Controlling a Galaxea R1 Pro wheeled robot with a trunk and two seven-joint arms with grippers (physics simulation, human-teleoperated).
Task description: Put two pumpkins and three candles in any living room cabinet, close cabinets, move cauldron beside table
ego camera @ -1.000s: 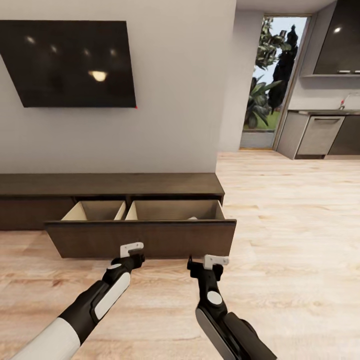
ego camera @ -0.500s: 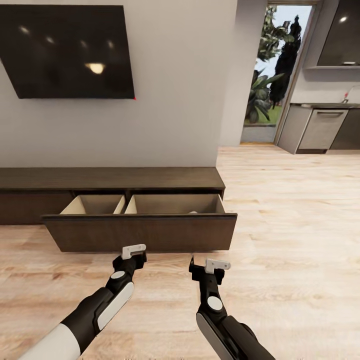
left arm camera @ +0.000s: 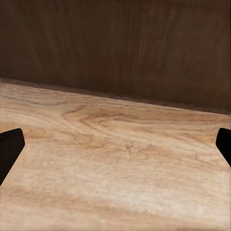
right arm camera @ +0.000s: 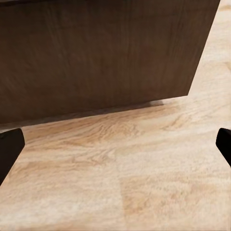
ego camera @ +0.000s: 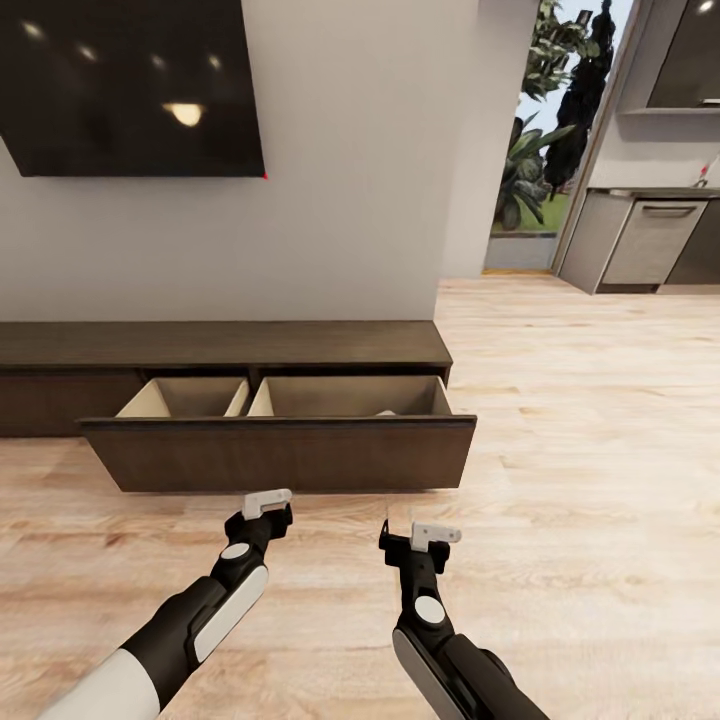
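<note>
Head view: cabinet (ego camera: pixel 270 345) against wall, drawer (ego camera: pixel 280 452) pulled out, pale object inside unclear. Left end effector (ego camera: pixel 268 508) and right end effector (ego camera: pixel 425 535) wide, empty. Keeping left open.

Left arm: black-and-white, reaching forward and low.
Left gripper (ego camera: pixel 266 504): black fingers spread wide, empty.
Right arm: black, reaching forward alongside.
Right gripper (ego camera: pixel 421 533): fingers spread wide, empty.
</note>
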